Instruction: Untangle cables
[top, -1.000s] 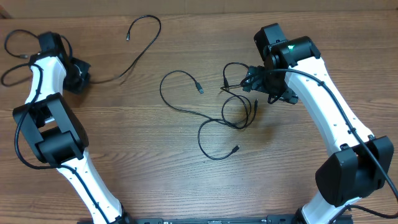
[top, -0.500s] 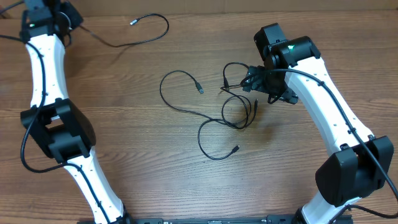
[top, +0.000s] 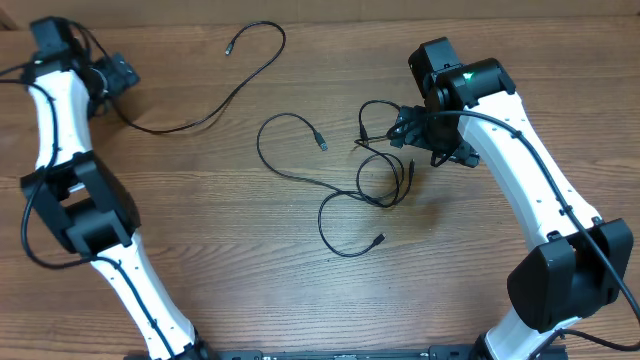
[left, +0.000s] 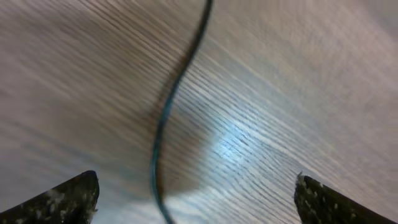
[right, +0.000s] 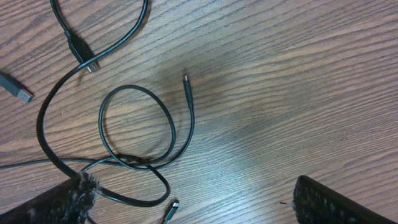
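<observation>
The cables lie on the wooden table (top: 200, 230). One black cable (top: 240, 92) lies apart, running from beside my left gripper (top: 122, 76) in a long curve to its plug (top: 228, 47) at the back. It shows blurred in the left wrist view as a cable (left: 165, 124) passing loose between the wide-apart fingers of the left gripper (left: 196, 186), which is open. The other cables cross in a tangle (top: 383, 200) at centre right. My right gripper (top: 405, 132) hangs open over the tangle's loop (right: 137, 124), right gripper (right: 193, 190) holding nothing; a strand runs past its left finger (right: 59, 202).
Loose plug ends lie at centre (top: 321, 141) and nearer the front (top: 380, 238). Thick black arm wires (top: 15, 72) curl at the back left corner. The table's back edge (top: 330, 18) runs along the top of the overhead view.
My left gripper has opened and let go of the separate cable after swinging to the back left. That cable's plug end shifted right and toward the back. The right arm and tangle stayed still.
</observation>
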